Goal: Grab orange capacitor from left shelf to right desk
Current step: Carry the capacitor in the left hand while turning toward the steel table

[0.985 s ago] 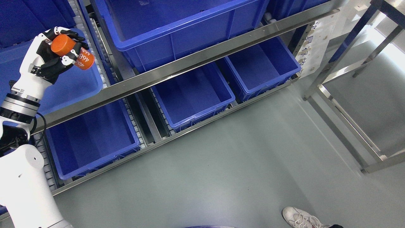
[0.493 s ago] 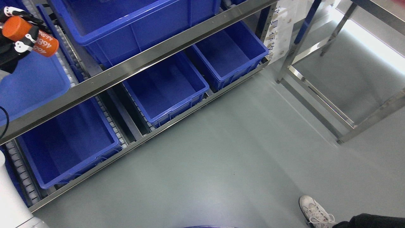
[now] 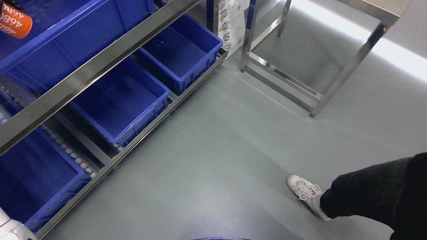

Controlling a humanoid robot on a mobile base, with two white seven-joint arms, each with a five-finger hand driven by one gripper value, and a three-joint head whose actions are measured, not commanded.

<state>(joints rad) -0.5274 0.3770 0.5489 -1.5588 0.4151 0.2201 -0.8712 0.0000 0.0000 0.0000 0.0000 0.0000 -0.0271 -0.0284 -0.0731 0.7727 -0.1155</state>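
One end of the orange capacitor (image 3: 13, 22) shows at the upper left edge of the frame, over a blue bin (image 3: 71, 40) on the steel shelf (image 3: 90, 71). We cannot tell how our fingers sit; the hand is cut off. A person's white shoe (image 3: 306, 194) stands lower right, below the steel desk frame (image 3: 350, 63).

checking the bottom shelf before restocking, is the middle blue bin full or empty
Empty. The middle blue bin shows only its bare blue floor and walls, nothing lying inside.
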